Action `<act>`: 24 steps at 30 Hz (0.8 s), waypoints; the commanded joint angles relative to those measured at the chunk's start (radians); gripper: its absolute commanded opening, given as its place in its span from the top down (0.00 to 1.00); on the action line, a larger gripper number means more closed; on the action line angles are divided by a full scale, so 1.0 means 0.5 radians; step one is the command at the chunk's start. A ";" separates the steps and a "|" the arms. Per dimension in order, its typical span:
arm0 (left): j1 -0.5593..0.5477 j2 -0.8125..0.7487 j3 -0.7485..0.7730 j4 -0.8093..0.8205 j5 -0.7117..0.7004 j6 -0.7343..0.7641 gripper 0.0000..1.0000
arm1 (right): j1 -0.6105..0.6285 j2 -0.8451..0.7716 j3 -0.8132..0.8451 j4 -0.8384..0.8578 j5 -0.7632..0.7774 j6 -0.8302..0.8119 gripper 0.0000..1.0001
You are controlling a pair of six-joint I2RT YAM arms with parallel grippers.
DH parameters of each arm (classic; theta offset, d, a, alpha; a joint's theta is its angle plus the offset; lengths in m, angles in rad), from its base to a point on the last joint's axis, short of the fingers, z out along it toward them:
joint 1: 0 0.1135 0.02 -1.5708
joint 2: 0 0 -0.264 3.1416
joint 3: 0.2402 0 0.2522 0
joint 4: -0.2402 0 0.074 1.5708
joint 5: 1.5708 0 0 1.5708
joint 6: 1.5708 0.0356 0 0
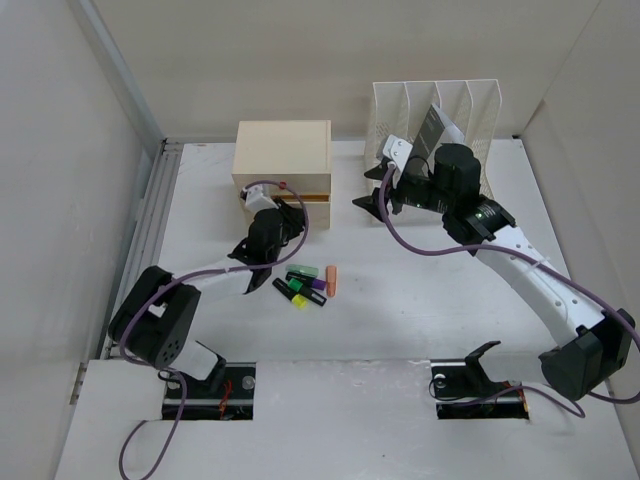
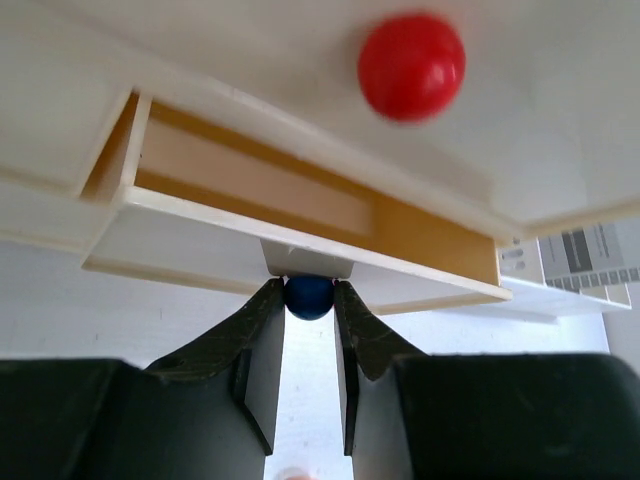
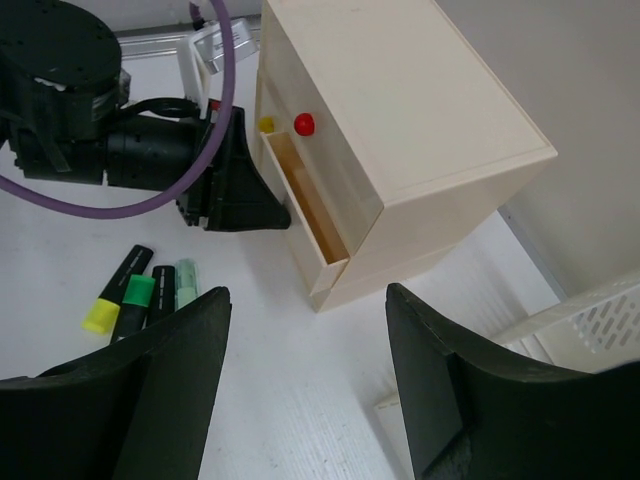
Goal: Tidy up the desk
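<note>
Desk (image 1: 400,300): a broad, flat, matte white tabletop. It fills the floor of the top view, with pale walls around it on three sides.
Desk edge: an aluminium rail (image 1: 150,230) runs along the 9 o'clock side.
Desk cutouts: two rectangular openings in the near edge, one at 7 o'clock (image 1: 205,397) and one at 5 o'clock (image 1: 480,398). My arm bases sit in them.
Desk surface: bare white between 3 and 5 o'clock, crossed only by my right arm.
Drawer box (image 1: 283,150): beige, standing on the desk at 11 o'clock, close to the far wall.
Bottom drawer (image 2: 250,245): pulled out a little, showing a strip of its tan inside.
My left gripper (image 2: 309,305): jaws drawn close together, clamped on the blue knob (image 2: 309,293) at the front of that drawer, one finger on each side of it.
Other knobs: a red one (image 2: 411,66) on the front above the drawer I hold. In my right wrist view a yellow one (image 3: 266,124) sits beside it.
My right gripper (image 3: 305,300): jaws partly open, nothing between them, held above the desk at 1 o'clock.
File rack (image 1: 440,110): white and slotted, at 1 o'clock against the far wall, with a sheet leaning in it.
Highlighters (image 1: 305,285): a loose cluster lying flat near the desk's middle, just toward 6 o'clock from the drawer box.
</note>
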 commanded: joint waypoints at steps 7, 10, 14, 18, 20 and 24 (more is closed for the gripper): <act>-0.169 -0.304 -0.316 0.039 -0.106 -0.092 0.92 | -0.010 -0.042 0.000 0.091 -0.056 0.019 0.32; -0.221 -0.378 -0.396 0.039 -0.149 -0.135 0.92 | -0.010 -0.042 0.000 0.091 -0.075 0.019 0.32; -0.258 -0.403 -0.427 0.039 -0.173 -0.154 0.88 | -0.010 -0.042 0.000 0.091 -0.075 0.019 0.32; -0.258 -0.384 -0.409 0.000 -0.195 -0.175 0.54 | -0.010 -0.042 0.000 0.091 -0.075 0.019 0.30; -0.258 -0.384 -0.384 -0.025 -0.213 -0.175 0.41 | -0.010 -0.042 0.000 0.091 -0.075 0.019 0.29; -0.276 -0.454 -0.384 -0.099 -0.235 -0.175 0.23 | -0.010 -0.024 0.000 0.091 -0.093 0.019 0.29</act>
